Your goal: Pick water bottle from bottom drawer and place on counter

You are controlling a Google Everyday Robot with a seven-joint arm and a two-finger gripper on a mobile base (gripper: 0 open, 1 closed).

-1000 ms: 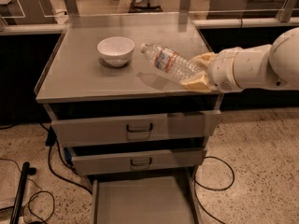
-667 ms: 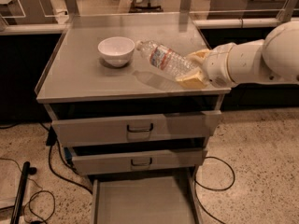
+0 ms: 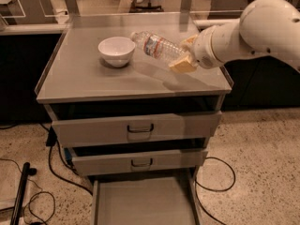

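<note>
- Here the gripper (image 3: 183,54) is over the right side of the counter (image 3: 79,81), at the end of a thick white arm (image 3: 255,25) that reaches in from the right.
- Its two tan fingers (image 3: 181,65) are clamped on the bottle (image 3: 157,46), one on the near side and one on the far side, at the bottom end.
- The bottle is held aslant, with its white cap (image 3: 135,34) pointing left and back, toward the bowl (image 3: 116,50).
- The cap is near the bowl's right rim but apart from it.
- The bottle's shadow lies on the counter below and a little nearer than the bottle, so the bottle looks lifted off the surface.
- The white bowl stands upright on the left half of the counter, toward the back.
- The bottom drawer (image 3: 145,203) is pulled well out at floor level, and its flat grey floor shows.
- Above it, the top drawer (image 3: 136,129) and the middle drawer (image 3: 140,163) each stand slightly out, with a dark gap over each front.
- Dark cables (image 3: 55,170) trail on the speckled floor at both sides of the cabinet.
</note>
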